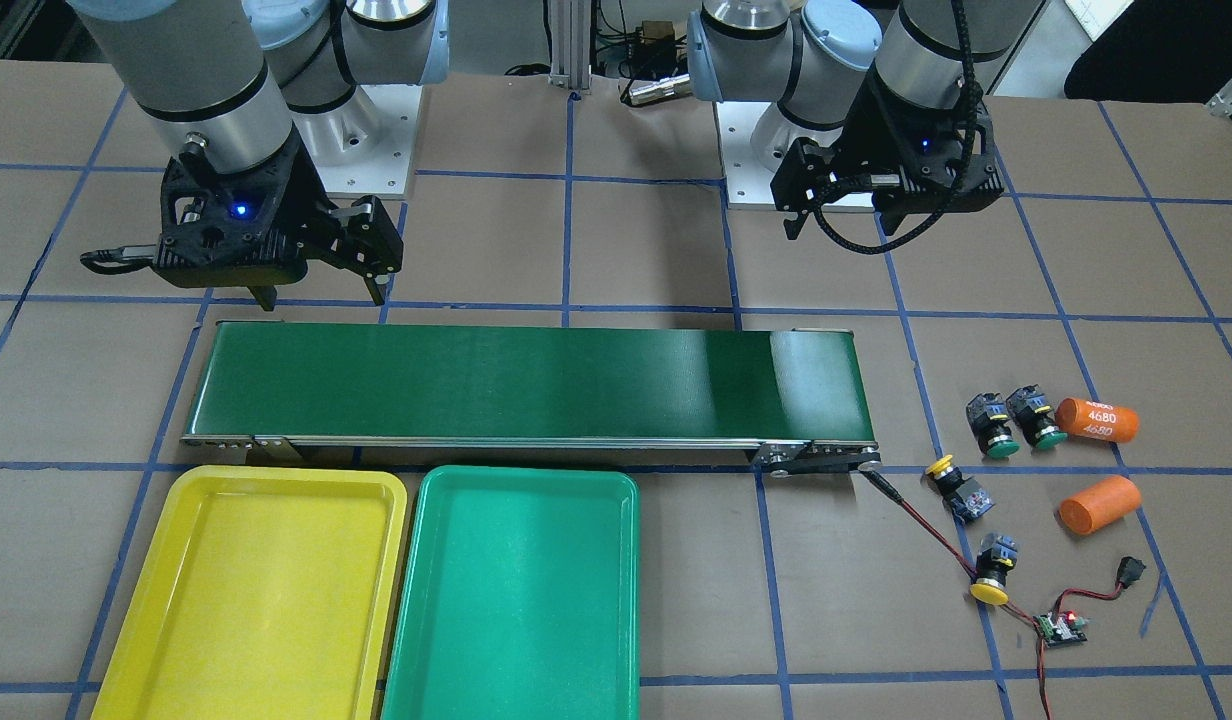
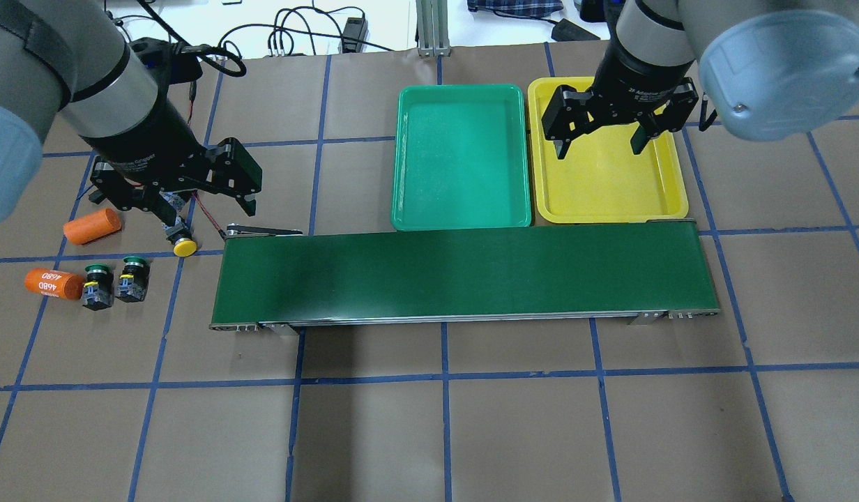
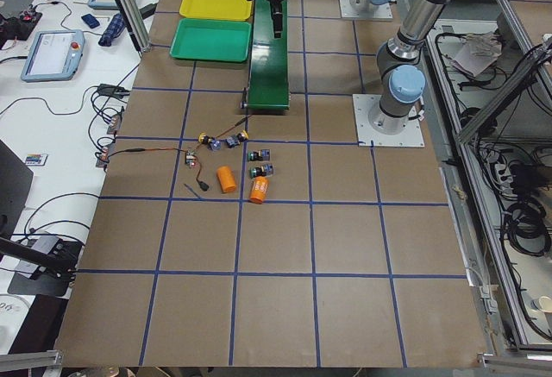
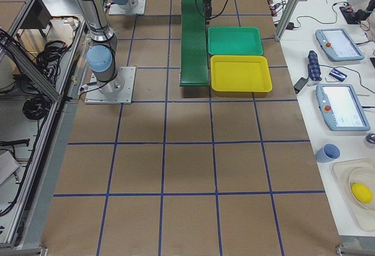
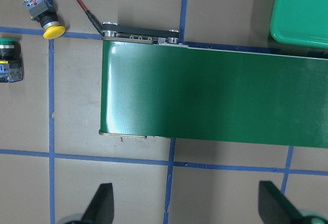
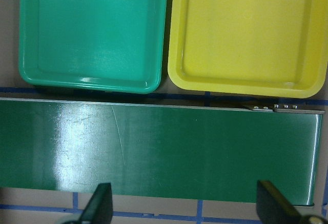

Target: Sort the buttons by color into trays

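Since both trays are bare and all four buttons lie on the table, I read this as the first pick, and it's the left arm's job. Overhead order:

Orange cylinders (image 2: 91,225): distractors, well outboard of the left gripper (image 5: 185,193). The one marked 4680 sits just beside a green button (image 2: 97,286), maybe touching. The second green button (image 2: 133,279) is right next to the first. If greens go first, take the one away from the cylinder.

Left gripper: jaws spread wide, nothing between them, hovering off the belt (image 2: 464,275) end. The nearest yellow button (image 5: 43,14) lies on its side, ahead of the jaws and outboard of one finger, not between them. The other yellow button (image 1: 994,568) is hidden overhead; the front view puts it farther out, just beside the red wire (image 1: 926,530).

My call: take the near yellow one.
- Shift until the black body is centred between the fingers.
- Rotate so the jaws close across the body, not the round cap, which would likely slip.
- Descend straight and keep clear of the wire.
- Set it on the belt end, I'd guess.

Green tray (image 2: 464,225), yellow tray (image 2: 611,217): side by side, beyond the belt as seen from the right gripper (image 6: 184,198), with the seam between them roughly centred ahead of its jaws.

Right gripper: jaws apart, empty, hovering by the belt's other end. It's placed well for the drop; match cap colour to tray.
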